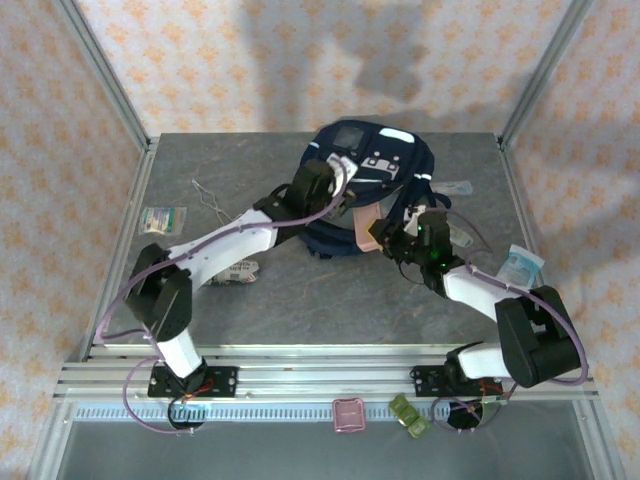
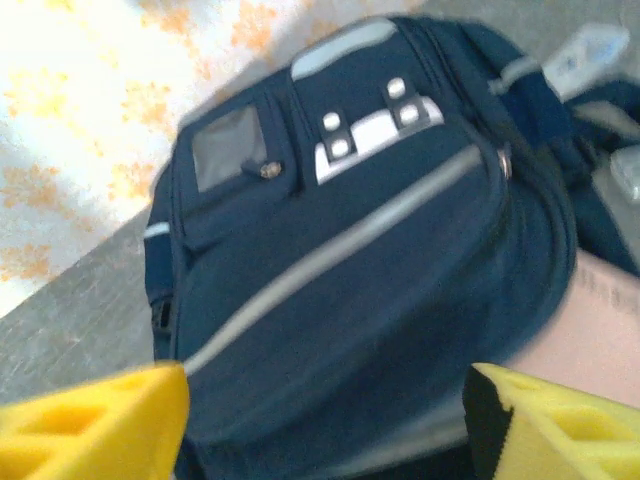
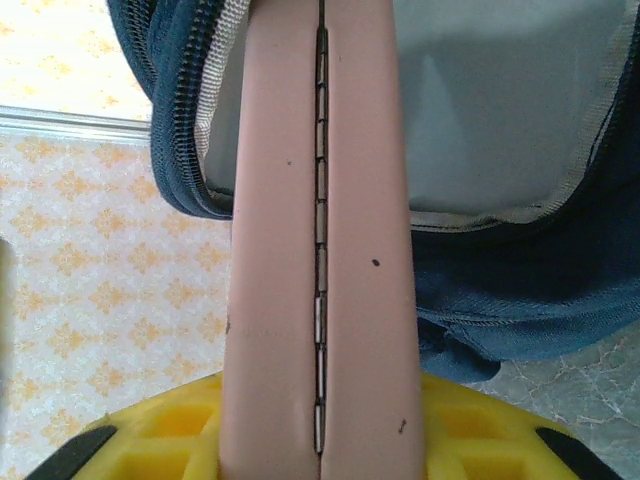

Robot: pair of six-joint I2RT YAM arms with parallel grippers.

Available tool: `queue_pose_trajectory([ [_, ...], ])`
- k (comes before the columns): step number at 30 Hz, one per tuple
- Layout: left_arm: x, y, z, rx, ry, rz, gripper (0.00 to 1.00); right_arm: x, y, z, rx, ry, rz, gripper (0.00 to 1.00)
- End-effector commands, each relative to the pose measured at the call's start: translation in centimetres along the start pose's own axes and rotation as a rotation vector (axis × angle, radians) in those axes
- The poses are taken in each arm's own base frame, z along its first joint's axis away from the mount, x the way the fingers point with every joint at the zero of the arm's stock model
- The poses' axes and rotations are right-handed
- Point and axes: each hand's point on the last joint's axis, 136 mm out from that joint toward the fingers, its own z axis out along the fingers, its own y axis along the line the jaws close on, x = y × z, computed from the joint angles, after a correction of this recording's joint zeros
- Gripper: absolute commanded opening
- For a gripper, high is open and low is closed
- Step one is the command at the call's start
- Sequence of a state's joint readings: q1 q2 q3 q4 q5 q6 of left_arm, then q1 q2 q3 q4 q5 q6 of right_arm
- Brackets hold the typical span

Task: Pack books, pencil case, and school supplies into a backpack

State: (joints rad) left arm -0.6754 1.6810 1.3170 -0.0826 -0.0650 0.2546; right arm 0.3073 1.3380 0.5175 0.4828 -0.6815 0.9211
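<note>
Pencil case [image 3: 318,200], pinched in right gripper [image 3: 318,440], pokes ahead into unzipped backpack [image 3: 520,290]; left gripper [image 2: 325,420] gapes empty before it.

Greenish packet [image 1: 162,218] at left edge of grey table [image 1: 320,300]; bent wire [image 1: 207,197] nearby.

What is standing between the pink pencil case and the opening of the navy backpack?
Nothing visible. The small pink oblong pencil case, held in the right gripper, points straight into the unzipped mouth of the large navy blue backpack, with just pale grey lining beyond it.
</note>
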Motion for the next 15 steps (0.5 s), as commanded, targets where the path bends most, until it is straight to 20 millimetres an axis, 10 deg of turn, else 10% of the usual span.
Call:
queue_pose_trajectory([
  [1,1.4,0.0,0.1,0.039,-0.046,0.029,0.81,-3.0,5.7,-0.8,-0.156,-0.12,-0.104,0.13],
  [15,4.8,0.5,6.5,-0.126,-0.045,0.224,0.81,-3.1,6.7,-1.3,-0.182,-0.128,-0.108,0.12],
])
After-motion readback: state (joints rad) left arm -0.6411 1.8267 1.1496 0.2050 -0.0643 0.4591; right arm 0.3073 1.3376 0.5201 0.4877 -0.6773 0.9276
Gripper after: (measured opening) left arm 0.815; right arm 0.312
